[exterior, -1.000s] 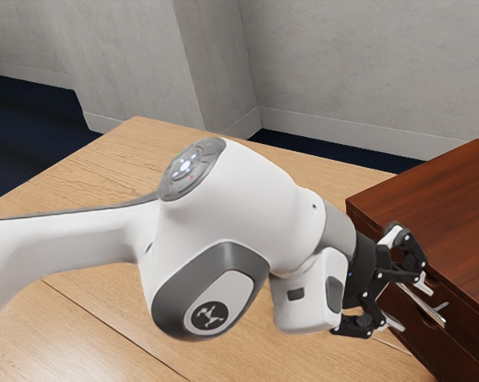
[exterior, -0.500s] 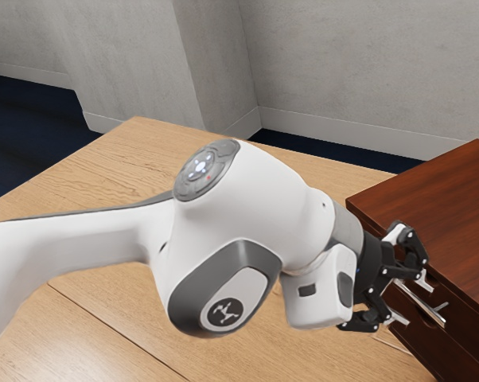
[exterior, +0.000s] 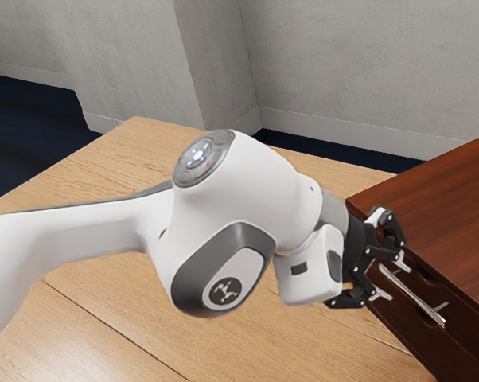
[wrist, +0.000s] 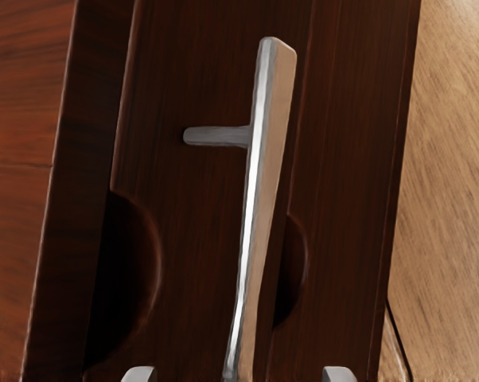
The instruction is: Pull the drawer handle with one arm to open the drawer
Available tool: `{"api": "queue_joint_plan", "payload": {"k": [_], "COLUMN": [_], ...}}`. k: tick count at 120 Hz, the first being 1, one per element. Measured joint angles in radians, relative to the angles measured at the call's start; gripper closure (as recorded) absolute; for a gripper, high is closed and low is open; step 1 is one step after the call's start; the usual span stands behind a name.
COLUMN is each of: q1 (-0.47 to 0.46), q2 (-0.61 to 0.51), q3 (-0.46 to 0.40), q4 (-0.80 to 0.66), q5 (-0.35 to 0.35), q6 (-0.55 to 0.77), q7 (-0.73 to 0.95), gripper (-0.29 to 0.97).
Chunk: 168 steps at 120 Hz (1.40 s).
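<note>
A dark wooden cabinet stands at the exterior view's right, its drawer front facing my hand. The silver bar handle runs along that front on short posts. My black gripper is open and straddles the handle's near end, one finger above it and one below. In the wrist view the handle runs straight between the two fingertips, with a gap on each side. Neither finger touches the bar.
The cabinet rests on a light wooden table that stretches toward the exterior view's left. My bulky white arm covers the middle of the table. Grey walls and a dark floor lie behind.
My hand first pushed toward the cabinet, then drew back to the exterior view's left and a little upward. The handle's near end now shows farther left, still between the fingers.
</note>
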Motion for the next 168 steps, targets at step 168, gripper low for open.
{"api": "queue_joint_plan", "payload": {"k": [168], "q1": [-0.036], "q2": [-0.022], "q3": [-0.016], "q4": [-0.026], "q5": [-0.001], "q6": [0.0], "q7": [-0.002], "gripper": [0.52]}}
